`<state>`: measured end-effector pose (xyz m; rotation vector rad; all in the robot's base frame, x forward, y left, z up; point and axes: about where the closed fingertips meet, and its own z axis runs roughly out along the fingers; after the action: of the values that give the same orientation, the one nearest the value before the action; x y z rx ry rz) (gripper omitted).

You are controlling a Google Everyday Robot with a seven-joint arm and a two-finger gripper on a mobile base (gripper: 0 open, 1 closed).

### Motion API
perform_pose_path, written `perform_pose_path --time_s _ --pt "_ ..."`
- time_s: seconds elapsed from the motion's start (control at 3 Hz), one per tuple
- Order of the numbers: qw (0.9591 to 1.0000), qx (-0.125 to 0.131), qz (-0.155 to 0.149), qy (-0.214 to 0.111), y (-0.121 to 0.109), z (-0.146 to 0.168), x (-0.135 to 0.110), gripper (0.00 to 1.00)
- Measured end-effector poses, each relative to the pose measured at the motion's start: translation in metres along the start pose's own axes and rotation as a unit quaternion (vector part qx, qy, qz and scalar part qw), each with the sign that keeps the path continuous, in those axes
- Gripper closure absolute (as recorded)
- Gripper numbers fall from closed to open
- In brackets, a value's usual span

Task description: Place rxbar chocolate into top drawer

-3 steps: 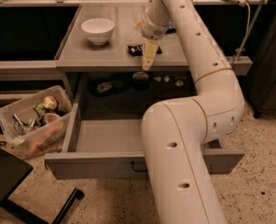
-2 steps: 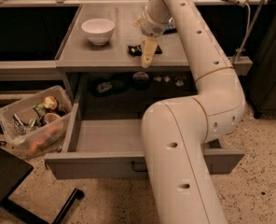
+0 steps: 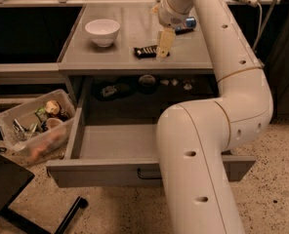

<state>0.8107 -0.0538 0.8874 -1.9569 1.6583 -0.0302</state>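
- The arm (image 3: 203,150) is seen rising from the lower foreground, bending at the right and reaching back over the counter (image 3: 125,35); much of the drawer's right half is hidden by it.
- The drawer (image 3: 95,173) is pulled well out below the counter, and the front of its floor is bare, with several items at the back, so the goal is judged ready to receive the bar.
- A clear bin (image 3: 31,101) of clutter is seen on the floor to the left, well apart from the work.
- A white bowl (image 3: 102,30) is set on the counter's left part, apart from the bar.
- The gripper (image 3: 162,52) is pointed down at the counter, its tip at the right end of the bar; contact is not yet made.
- The bar (image 3: 145,51) is lying flat near the counter's front edge, above the open drawer, and is not lifted.
- A blue can (image 3: 190,22) is lying just behind the gripper and is to be left alone.
- The step in hand is judged to be the grasp: the bar is being approached, and nothing has been carried yet.
- The next move calls for a firm hold across the thin bar, a lift, a carry forward past the counter edge, then a descent into the drawer.
- The gripper is spread open, though it is seen edge-on as one pale wedge; nothing is seen to be held off the surface.
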Motion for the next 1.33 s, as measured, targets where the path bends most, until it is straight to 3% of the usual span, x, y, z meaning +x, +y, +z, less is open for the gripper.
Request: perform_pose_path --time_s 0.33,0.67,1.33 --pt "0.9999 -0.005 0.01 0.006 0.004 -0.004 0.008 0.0" --pt "0.9995 -0.027 0.009 0.011 0.014 0.004 0.006 0.0" --pt "0.9979 -0.064 -0.011 0.003 0.025 0.035 -0.01 0.0"
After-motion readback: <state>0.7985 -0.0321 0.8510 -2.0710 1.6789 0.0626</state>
